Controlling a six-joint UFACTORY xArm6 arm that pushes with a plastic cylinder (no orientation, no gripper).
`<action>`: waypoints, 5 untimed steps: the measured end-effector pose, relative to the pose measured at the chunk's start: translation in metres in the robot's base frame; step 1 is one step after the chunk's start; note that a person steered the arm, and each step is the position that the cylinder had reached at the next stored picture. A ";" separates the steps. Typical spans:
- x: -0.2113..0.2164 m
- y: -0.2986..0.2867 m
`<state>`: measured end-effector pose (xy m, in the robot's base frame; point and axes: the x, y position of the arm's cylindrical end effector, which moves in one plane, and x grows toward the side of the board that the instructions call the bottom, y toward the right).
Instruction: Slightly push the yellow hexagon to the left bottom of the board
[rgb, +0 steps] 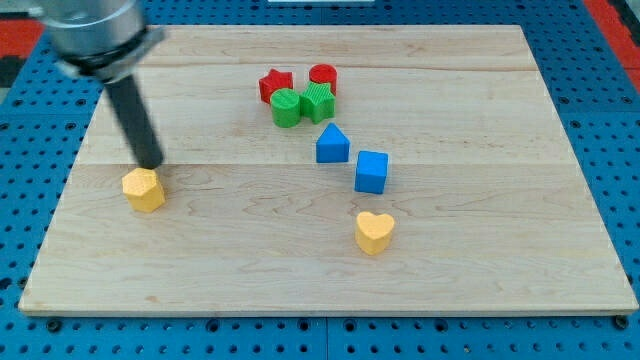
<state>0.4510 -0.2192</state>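
Observation:
The yellow hexagon (144, 190) lies on the wooden board (240, 260) near its left edge, about mid-height in the view. My tip (151, 165) stands just above the hexagon's top edge, touching it or very nearly so. The dark rod rises from the tip toward the view's top left.
A yellow heart (374, 232) lies right of centre toward the bottom. A blue cube (371, 171) and a blue pointed block (332, 145) sit mid-board. A red star (275, 84), red cylinder (323, 77), green cylinder (286, 107) and green star (318, 101) cluster near the top.

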 end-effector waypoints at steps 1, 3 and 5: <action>0.025 0.002; 0.026 -0.018; -0.012 0.001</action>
<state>0.4391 -0.2182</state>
